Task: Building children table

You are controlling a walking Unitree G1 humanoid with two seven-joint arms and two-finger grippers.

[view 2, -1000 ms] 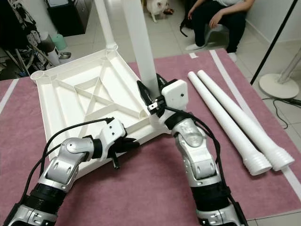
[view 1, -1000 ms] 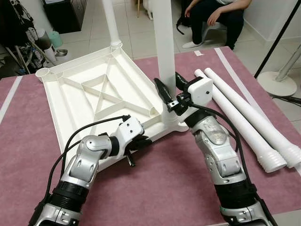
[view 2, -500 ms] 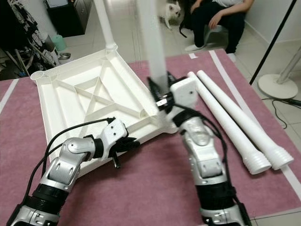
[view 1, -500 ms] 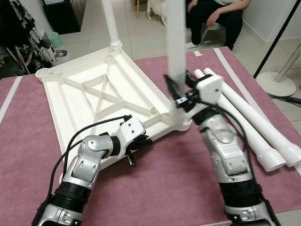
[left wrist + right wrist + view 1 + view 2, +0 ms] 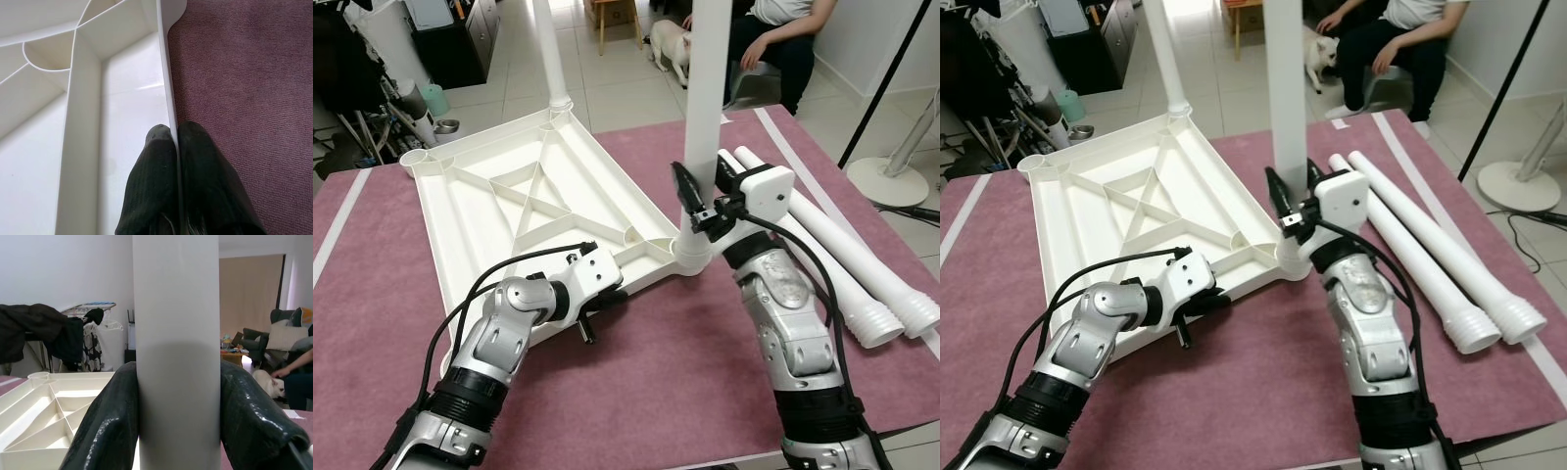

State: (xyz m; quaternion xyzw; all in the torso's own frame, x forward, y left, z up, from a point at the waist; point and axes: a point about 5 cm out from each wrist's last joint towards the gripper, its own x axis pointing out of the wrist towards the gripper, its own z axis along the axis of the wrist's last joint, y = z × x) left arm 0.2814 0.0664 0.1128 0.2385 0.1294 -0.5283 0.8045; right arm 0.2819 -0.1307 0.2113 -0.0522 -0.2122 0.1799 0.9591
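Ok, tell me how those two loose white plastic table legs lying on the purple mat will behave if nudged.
The two loose white plastic legs are round tubes lying flat on the purple mat, so they will probably roll sideways. Their hollow-looking ribbed ends suggest they are light. They look straight and rigid, so unlikely to flex.

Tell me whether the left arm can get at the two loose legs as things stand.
Probably not: the left tool is clamped on the tabletop rim, and the right arm lies between it and the loose legs.
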